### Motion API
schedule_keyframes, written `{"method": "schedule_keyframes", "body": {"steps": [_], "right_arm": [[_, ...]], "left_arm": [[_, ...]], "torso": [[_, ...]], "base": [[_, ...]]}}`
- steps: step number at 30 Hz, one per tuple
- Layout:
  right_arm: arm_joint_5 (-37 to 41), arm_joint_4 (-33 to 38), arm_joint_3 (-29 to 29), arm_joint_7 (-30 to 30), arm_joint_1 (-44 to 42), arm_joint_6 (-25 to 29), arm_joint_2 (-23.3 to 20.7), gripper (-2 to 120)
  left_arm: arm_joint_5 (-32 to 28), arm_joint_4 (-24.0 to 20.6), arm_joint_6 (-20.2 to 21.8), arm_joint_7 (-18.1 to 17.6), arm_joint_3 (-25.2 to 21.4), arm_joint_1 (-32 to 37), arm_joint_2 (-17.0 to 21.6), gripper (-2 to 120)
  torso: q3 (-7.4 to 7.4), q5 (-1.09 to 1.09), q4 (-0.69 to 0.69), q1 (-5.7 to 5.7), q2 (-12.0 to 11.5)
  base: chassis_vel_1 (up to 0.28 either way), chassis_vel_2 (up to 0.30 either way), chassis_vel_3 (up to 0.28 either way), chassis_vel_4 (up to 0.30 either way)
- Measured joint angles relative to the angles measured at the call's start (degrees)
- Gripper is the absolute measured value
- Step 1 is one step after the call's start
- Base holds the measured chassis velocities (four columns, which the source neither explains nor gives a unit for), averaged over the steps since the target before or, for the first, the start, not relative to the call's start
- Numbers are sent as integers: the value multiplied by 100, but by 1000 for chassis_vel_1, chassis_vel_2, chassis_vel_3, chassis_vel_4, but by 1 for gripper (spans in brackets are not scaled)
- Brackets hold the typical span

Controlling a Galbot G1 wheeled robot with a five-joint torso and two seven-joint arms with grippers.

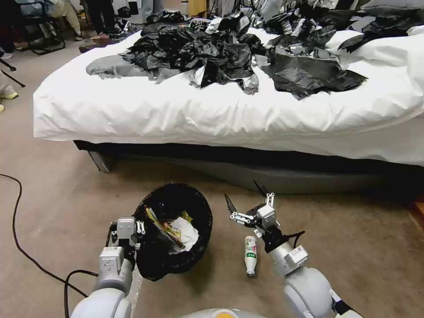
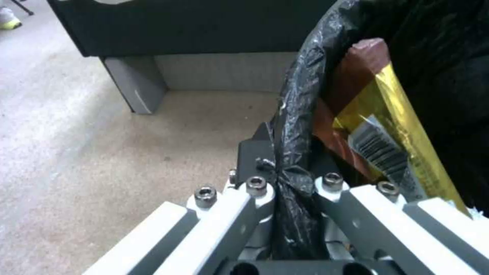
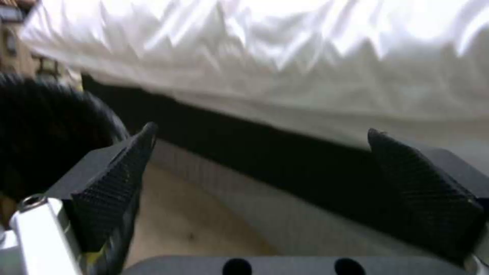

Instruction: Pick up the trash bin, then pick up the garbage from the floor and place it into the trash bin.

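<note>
Gripping the black-lined rim of the trash bin (image 1: 174, 232), your left gripper (image 1: 132, 229) is holding it tilted above the carpet (image 1: 66, 212), with a yellow wrapper (image 2: 392, 126) and white paper wad (image 1: 185, 232) lying inside. Just beside it, your right gripper (image 1: 249, 201) is hovering with fingers spread wide, over a small bottle (image 1: 250, 255) lying on the carpet. Farther off, the white bed (image 1: 198, 115) is carrying black plastic sheets (image 1: 212, 53).
</note>
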Motion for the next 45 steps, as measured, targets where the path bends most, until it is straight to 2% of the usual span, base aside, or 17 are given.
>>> {"method": "schedule_keyframes", "body": {"steps": [2,6,8,10,12,16,19,23,27,45], "right_arm": [[364,32,-159,421,40,-740,-235,100],[632,56,-222,620,72,-1128,-357,100],[1093,94,-246,764,116,-1779,-590,100],[1222,110,-251,792,119,-1926,-642,100],[1918,166,-320,855,116,-2592,-897,100],[2218,122,-381,882,114,-2865,-993,100],[2680,-128,-471,880,160,-3291,-1056,100],[2899,-309,-522,842,225,-3457,-1043,100],[3109,-821,-584,607,417,-3635,-909,100],[2677,-2323,-570,216,860,-3358,-360,100]], "left_arm": [[-6,-1,1,-2,-2,2,-4,1],[-6,-1,1,-3,5,-2,-8,1],[-7,6,1,-3,16,-20,-7,1],[-7,12,1,-3,19,-27,-7,1],[-7,49,1,-4,42,-55,-12,1],[-5,67,1,-4,60,-67,-22,1],[8,88,-9,-4,78,-66,-33,1],[14,88,-24,-4,79,-46,-33,1],[37,85,-43,-7,85,13,-47,1],[123,62,-94,-11,139,107,-94,1]], "torso": [[0,0,0,0,0],[0,0,0,0,0],[0,0,0,0,0],[0,0,0,0,0],[0,-1,0,0,0],[0,-1,0,0,0],[0,-1,0,0,0],[0,0,0,0,0],[0,0,1,0,0],[0,-1,1,0,0]], "base": [[0,0,0,0],[0,0,0,0],[0,0,0,0],[0,0,0,0],[0,0,0,0],[0,0,0,0],[0,0,0,0],[0,0,0,0],[0,0,0,0],[0,0,0,0]]}}
